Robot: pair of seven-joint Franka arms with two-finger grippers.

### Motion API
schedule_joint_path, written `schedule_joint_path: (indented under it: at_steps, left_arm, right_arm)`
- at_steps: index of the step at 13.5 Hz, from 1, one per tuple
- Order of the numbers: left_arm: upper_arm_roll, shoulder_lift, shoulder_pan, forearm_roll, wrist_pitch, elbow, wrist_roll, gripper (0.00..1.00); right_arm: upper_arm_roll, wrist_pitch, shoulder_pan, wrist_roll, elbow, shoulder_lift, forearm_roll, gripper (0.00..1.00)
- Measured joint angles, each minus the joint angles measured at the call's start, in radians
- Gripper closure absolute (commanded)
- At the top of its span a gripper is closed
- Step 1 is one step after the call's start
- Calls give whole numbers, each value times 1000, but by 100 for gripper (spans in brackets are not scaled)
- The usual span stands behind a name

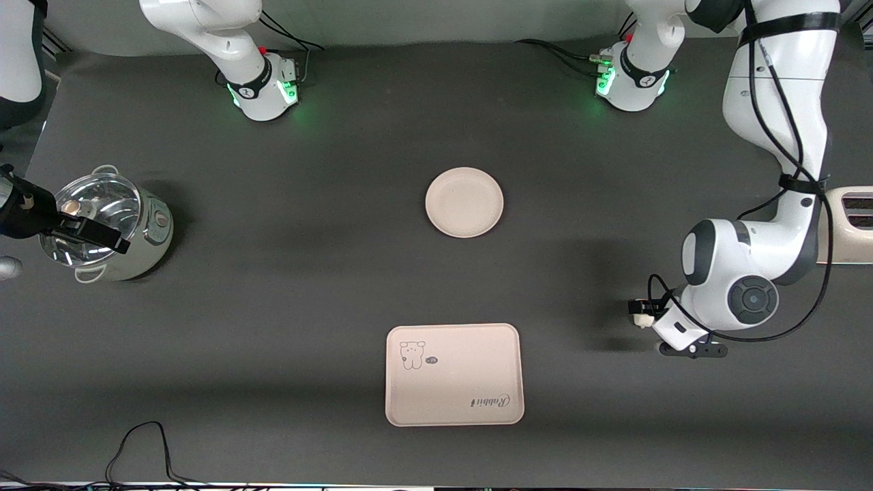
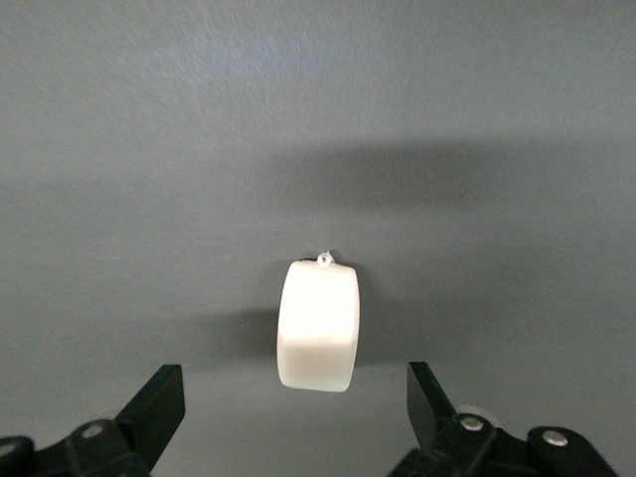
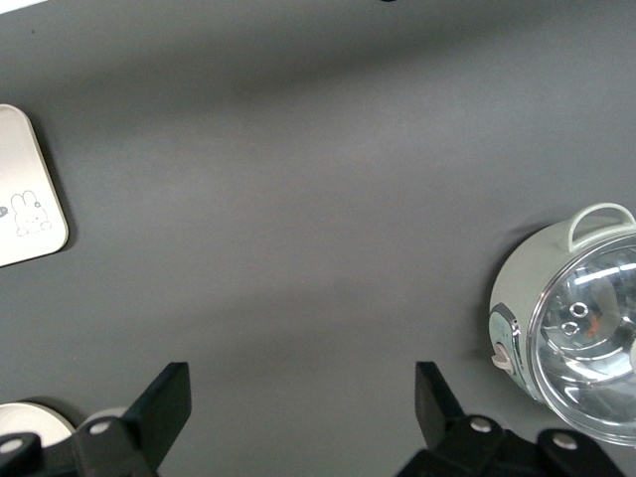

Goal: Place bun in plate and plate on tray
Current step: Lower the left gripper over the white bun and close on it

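the left gripper [image 1: 640,315] sits low at the right middle of the front view, over bare dark table, its fingers [image 2: 159,402] spread wide apart above the small white bun [image 2: 318,326], not touching it. the round plate [image 1: 464,202] lies at the centre of the frame, empty. the tray [image 1: 455,375] lies at lower centre, nearer the camera. the right gripper [image 3: 298,417], released and waiting, hangs at the left edge above a glass-lidded pot [image 1: 109,227].
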Motion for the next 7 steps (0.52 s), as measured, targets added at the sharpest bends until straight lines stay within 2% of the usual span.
schedule_joint_path:
  at_steps: [3, 7]
  left_arm:
    - [-2, 1, -4, 1, 115, -86, 1, 0]
    - [-3, 1, -4, 1, 142, -104, 1, 0]
  right_arm:
    - [-4, -11, -3, -1, -20, -26, 0, 0]
    - [-5, -12, -3, -2, -35, -61, 0, 0]
